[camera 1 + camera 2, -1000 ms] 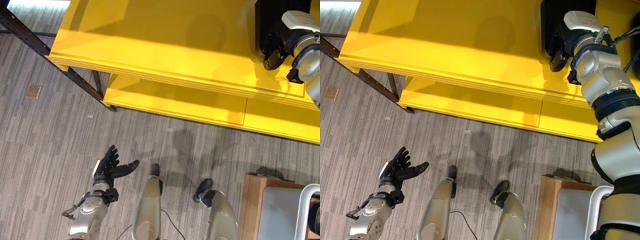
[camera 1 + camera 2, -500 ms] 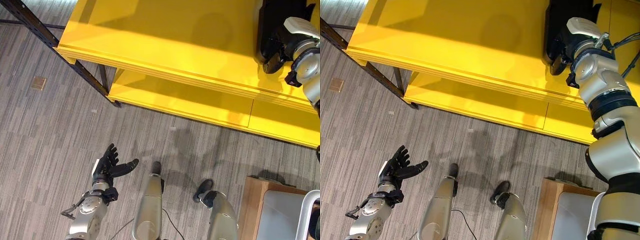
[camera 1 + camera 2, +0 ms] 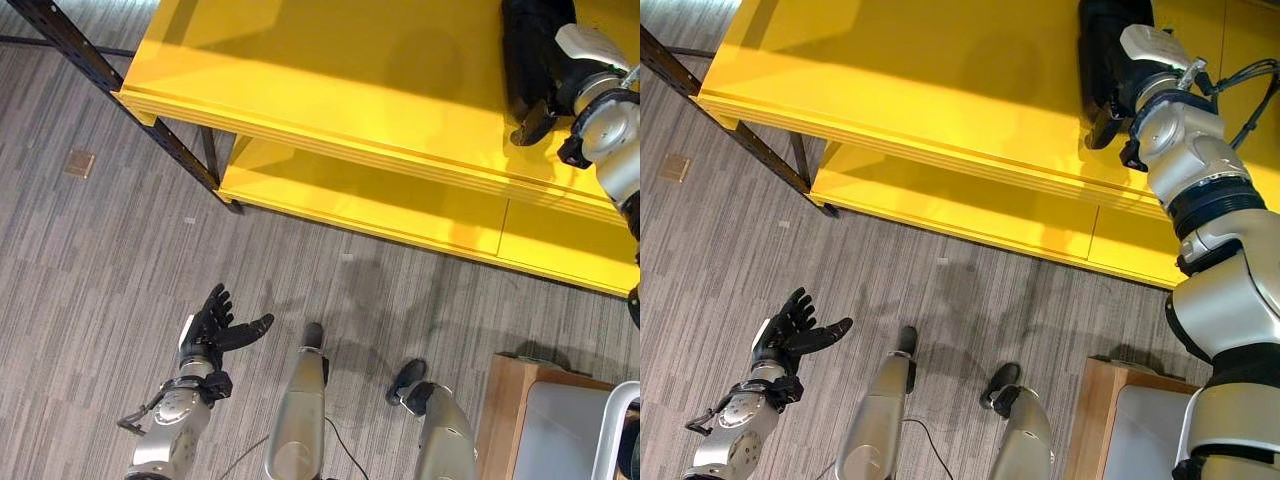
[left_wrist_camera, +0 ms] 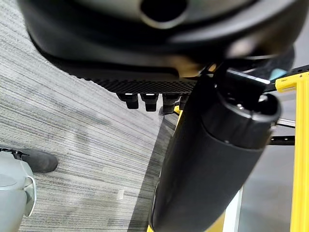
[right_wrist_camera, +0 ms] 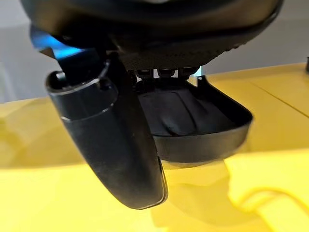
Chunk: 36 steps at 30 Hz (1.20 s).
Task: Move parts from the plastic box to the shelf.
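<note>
A black tray-like part (image 3: 522, 40) lies on the top board of the yellow shelf (image 3: 330, 70), far to the right. My right hand (image 3: 540, 112) reaches over the shelf's front edge and rests against the part's near end. Seen from the right wrist, the part (image 5: 198, 121) sits flat on the yellow board, the thumb (image 5: 113, 145) stands clear in front of it, and the fingers (image 5: 164, 73) are straight above it. My left hand (image 3: 212, 325) hangs open over the floor, fingers spread, holding nothing.
The shelf has a lower yellow board (image 3: 380, 210) and a black steel frame leg (image 3: 120, 90) on its left. A wooden stand with a grey plastic box (image 3: 560, 420) sits at the lower right. A small brass plate (image 3: 78, 163) is set in the grey floor.
The right hand's thumb has swung away from the black part, which now rests on the shelf. The view has shifted a little. The left hand has hardly moved.
</note>
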Tool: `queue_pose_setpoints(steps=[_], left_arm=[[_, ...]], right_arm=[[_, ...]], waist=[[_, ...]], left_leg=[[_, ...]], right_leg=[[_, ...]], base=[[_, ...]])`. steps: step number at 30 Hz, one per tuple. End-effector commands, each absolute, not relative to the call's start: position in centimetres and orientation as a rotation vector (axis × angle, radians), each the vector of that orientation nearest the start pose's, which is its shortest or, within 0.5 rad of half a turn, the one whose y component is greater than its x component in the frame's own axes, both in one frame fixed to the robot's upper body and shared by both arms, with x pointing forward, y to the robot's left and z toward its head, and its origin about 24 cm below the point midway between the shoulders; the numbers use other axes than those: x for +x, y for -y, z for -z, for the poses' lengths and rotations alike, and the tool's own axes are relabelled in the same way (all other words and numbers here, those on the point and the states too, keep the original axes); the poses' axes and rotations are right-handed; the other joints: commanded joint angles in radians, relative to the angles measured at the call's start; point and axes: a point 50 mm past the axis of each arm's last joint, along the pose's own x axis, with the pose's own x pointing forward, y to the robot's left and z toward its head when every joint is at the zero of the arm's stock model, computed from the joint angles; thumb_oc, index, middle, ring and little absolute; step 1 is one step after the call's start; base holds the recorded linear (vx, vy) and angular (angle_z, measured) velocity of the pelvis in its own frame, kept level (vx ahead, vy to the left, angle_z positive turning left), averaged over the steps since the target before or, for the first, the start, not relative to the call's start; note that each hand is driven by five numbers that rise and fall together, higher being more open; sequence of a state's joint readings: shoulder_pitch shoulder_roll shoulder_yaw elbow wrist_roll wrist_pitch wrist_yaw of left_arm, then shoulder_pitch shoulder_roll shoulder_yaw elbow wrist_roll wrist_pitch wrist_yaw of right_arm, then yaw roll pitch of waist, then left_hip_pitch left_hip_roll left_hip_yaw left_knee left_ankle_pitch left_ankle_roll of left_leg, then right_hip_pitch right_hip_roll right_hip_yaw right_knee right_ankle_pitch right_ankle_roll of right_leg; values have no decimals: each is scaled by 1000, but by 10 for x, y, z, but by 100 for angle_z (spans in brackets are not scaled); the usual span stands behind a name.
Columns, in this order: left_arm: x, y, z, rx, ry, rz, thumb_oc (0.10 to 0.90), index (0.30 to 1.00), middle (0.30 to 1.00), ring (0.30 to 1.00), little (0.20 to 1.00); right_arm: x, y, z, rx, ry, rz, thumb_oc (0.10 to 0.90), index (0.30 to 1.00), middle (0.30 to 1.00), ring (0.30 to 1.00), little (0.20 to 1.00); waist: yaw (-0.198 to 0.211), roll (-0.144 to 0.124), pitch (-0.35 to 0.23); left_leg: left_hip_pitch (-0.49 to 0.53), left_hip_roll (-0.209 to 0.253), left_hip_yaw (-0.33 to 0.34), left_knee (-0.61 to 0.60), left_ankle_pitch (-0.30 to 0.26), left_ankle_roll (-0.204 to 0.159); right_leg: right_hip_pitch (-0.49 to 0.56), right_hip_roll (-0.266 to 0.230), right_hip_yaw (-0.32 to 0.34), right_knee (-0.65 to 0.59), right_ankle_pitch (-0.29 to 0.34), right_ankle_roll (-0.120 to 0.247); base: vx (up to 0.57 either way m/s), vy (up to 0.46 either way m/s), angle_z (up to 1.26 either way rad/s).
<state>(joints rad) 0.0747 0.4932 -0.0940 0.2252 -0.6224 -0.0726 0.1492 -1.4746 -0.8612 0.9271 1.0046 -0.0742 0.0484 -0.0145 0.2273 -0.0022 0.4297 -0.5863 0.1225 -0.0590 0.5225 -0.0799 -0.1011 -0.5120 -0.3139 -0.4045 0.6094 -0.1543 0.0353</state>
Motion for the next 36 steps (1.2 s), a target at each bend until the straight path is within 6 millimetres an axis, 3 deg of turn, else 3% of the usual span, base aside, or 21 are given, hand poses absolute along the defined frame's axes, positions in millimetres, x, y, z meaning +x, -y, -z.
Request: queue_pose_setpoints(steps=[1,14,23,26,36], left_arm=[[230,-264,-28,-55,-104,-205,900,1000,1000,1000,1000],[231,-268,-29,-40,-103,-208,900,1000,1000,1000,1000],[231,-267,-30,-44,-99,-202,900,1000,1000,1000,1000],[232,-266,-29,-41,-104,-199,900,1000,1000,1000,1000],[232,-265,-30,-40,-99,-200,900,1000,1000,1000,1000]], right_arm=[[386,236,-393,-1297,398,367,900,1000,1000,1000,1000],[386,231,-393,-1269,413,344,900,1000,1000,1000,1000],[387,245,-389,-1232,364,383,900,1000,1000,1000,1000],[387,257,-383,-1202,323,411,900,1000,1000,1000,1000],[393,267,-361,-1176,243,414,900,1000,1000,1000,1000]], waist=[[6,-28,-65],[1,-32,-65],[-4,-29,-62],[-5,-25,-59],[-3,-14,-49]], left_leg=[[-63,13,-31,70,-53,2],[-64,15,-28,74,-54,3],[-64,15,-25,79,-57,6],[-66,11,-22,75,-56,8],[-70,6,-21,73,-52,9]], right_leg=[[134,36,26,-29,-103,71],[136,38,27,-38,-93,72],[136,36,34,-36,-92,73],[132,35,34,-37,-91,74],[131,37,35,-40,-88,76]], base=[[0,0,0],[-4,3,-1],[0,0,0],[0,0,0],[0,0,0]])
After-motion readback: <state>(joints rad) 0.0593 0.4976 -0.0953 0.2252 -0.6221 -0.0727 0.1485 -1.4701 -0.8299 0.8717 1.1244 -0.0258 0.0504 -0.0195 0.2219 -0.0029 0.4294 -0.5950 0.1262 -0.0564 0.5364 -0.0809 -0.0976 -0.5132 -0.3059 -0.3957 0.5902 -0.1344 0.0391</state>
